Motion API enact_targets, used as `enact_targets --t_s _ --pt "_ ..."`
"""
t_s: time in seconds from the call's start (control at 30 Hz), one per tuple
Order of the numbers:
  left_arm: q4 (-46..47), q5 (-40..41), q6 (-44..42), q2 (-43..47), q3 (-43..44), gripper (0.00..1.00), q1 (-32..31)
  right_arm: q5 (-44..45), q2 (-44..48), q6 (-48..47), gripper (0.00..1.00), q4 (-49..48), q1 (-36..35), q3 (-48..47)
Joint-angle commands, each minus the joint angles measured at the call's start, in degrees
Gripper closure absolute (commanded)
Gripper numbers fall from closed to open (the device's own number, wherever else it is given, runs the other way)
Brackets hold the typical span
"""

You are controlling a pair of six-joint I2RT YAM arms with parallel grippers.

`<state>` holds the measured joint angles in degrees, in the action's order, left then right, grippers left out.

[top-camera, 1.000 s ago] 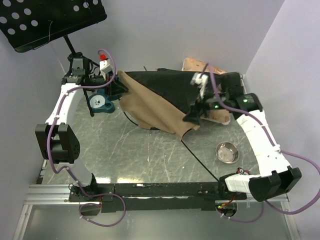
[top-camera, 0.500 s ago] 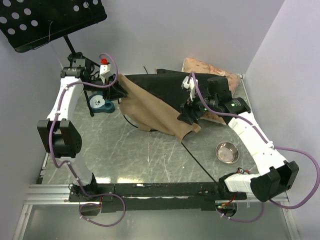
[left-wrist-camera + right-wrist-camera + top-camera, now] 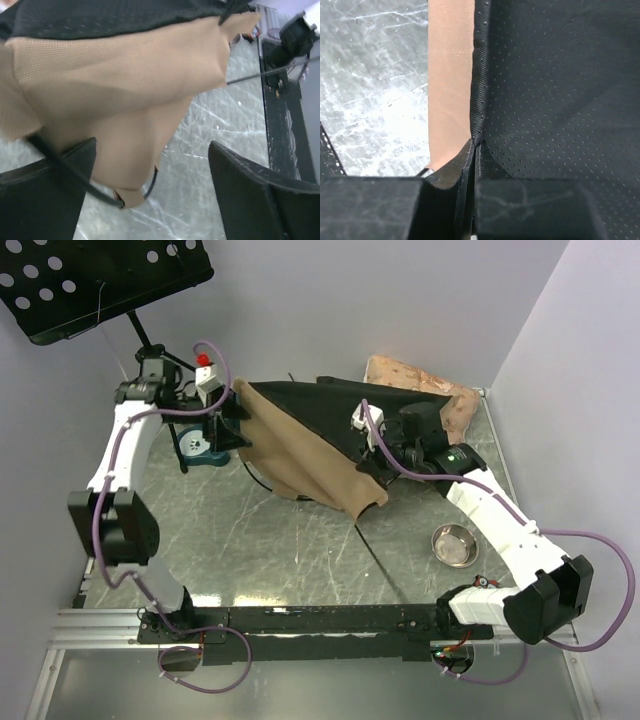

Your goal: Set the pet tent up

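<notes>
- Right gripper (image 3: pixel 372 464) has slid toward 9 o'clock and clamped on the tent (image 3: pixel 300 435) seam. Left gripper (image 3: pixel 228 428) has let go, jaws now apart.
- Tent lies slumped at the table's 12 o'clock, between both arms.
- Looks light and limp, with a springy pole (image 3: pixel 400 562). Grip seams or pole ends, not loose tan cloth.
- Right wrist view shows the pinch on the black-tan seam, which the top view hides. Left wrist view shows the tan flap hanging free between the spread jaws.

Top view: high, from near edge, looking down; 2 wrist views: close on pet tent (image 3: pixel 310 425), shared.
</notes>
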<state>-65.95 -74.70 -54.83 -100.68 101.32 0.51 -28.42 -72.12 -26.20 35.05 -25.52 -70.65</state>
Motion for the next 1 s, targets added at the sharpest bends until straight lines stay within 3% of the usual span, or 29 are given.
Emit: enact_targets --t_s 0.0,0.1,0.17,0.27,0.47,0.53,0.63,0.7,0.9,0.97 --pt "30.4 1.7 27.2 10.2 -8.7 0.0 6.1 0.8 4.2 3.0 1.0 -3.0 0.3 0.9" --pt "54.2 2.7 46.3 16.5 -17.8 0.0 10.5 1.4 8.3 6.1 1.0 -5.9 0.8 2.2" --pt "64.2 3.9 53.3 19.8 -22.1 0.0 12.1 1.8 10.3 7.6 1.0 -7.4 0.8 2.8" --pt "62.0 5.1 51.8 22.1 -22.9 0.0 12.2 2.6 11.7 9.9 1.0 -6.7 0.9 1.2" --pt "59.0 -3.0 54.4 27.5 -26.2 0.01 9.9 5.4 13.7 13.2 1.0 -8.2 3.0 -3.4" --pt "65.1 -1.7 61.7 31.0 -30.4 0.01 8.3 6.4 14.2 13.4 1.0 -7.9 3.5 -6.1" --pt "84.7 -0.4 79.7 34.5 -36.1 0.01 7.0 8.1 14.5 13.2 1.0 -7.7 4.5 -9.8" --pt "92.0 0.7 87.1 35.5 -37.4 0.01 5.2 9.8 15.1 12.8 1.0 -7.9 5.2 -11.3" --pt "89.1 3.5 83.6 34.3 -34.6 0.01 -1.7 10.8 16.5 14.5 1.0 -8.9 7.7 -15.4" --pt "89.6 5.9 82.9 32.8 -34.0 0.03 -3.8 14.8 16.3 14.2 1.0 -9.7 7.8 -15.8"
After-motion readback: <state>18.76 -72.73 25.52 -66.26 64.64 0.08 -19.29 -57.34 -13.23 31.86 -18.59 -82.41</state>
